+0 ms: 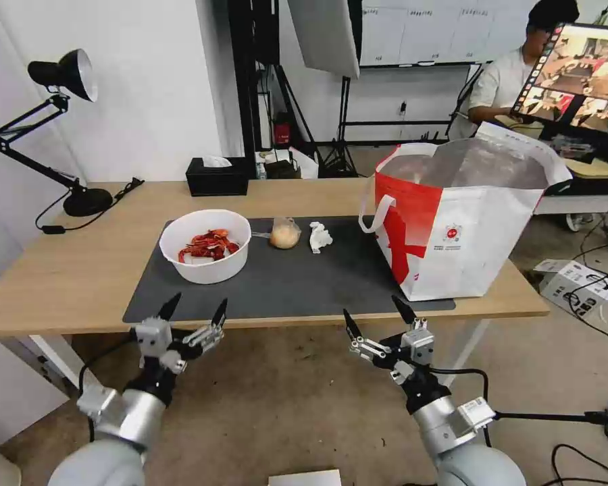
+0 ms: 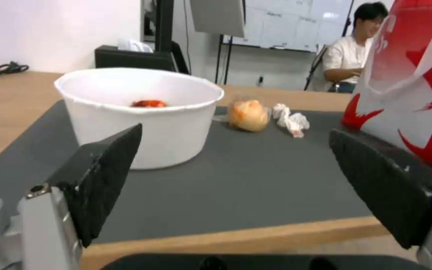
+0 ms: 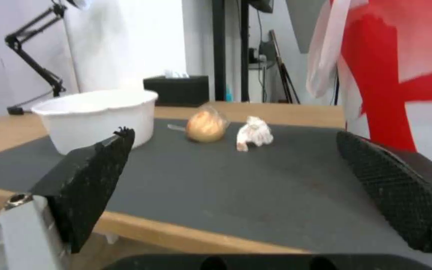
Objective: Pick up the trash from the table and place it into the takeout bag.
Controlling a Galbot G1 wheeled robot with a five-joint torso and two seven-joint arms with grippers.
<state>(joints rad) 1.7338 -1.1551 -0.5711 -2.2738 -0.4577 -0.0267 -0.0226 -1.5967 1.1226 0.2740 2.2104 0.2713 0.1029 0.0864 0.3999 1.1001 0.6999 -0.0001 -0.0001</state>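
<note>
Nothing is being held yet — the left gripper [image 1: 194, 307] and right gripper [image 1: 377, 314] are hovering wide open, low in the head view, before the table [image 1: 67, 270]. The bowl [image 1: 206, 245], small bag [image 1: 284, 234] and tissue [image 1: 319, 237] are sitting mid-frame; the takeout bag [image 1: 463, 223] is standing right. Next, probably, a reach forward.

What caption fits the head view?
Both open grippers, left gripper and right gripper, poised before table with bowl.

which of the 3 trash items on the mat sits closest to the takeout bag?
The crumpled white tissue. It lies nearest the takeout bag; the small clear bag with the yellowish lump is next, and the white bowl of crayfish shells is farthest.
</note>
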